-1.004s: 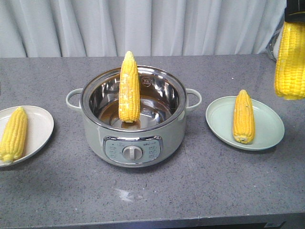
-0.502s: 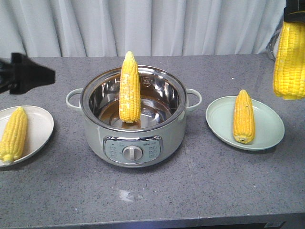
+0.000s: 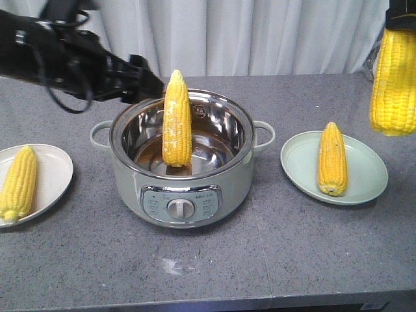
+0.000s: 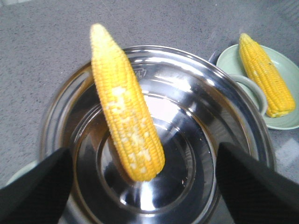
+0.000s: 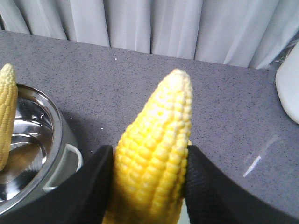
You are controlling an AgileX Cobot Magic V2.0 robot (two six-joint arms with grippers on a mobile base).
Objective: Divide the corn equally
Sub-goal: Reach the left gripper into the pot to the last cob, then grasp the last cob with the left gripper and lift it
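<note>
Left end effector (image 4: pixel 145 151) spread wide, empty, above pale-green steel-lined electric pot (image 3: pixel 130 182) on grey speckled counter (image 3: pixel 292 260), bright-yellow corn cob (image 3: pixel 176 120) leaning upright inside; right end effector (image 5: pixel 150 186) clamped on second cob (image 3: pixel 393 81) held aloft; round green plate (image 3: pixel 364 177) carries third cob (image 3: pixel 332 159), round cream plate (image 3: pixel 55 170) fourth cob (image 3: pixel 18 183).

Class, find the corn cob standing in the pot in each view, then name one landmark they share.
Front view: the cob stands at centre, in the pot.
Left wrist view: the cob slants at centre-left, base on the pot floor.
Right wrist view: a sliver of it at the left edge, left of the held cob.
Shared landmark: the pot's shiny rim.
</note>
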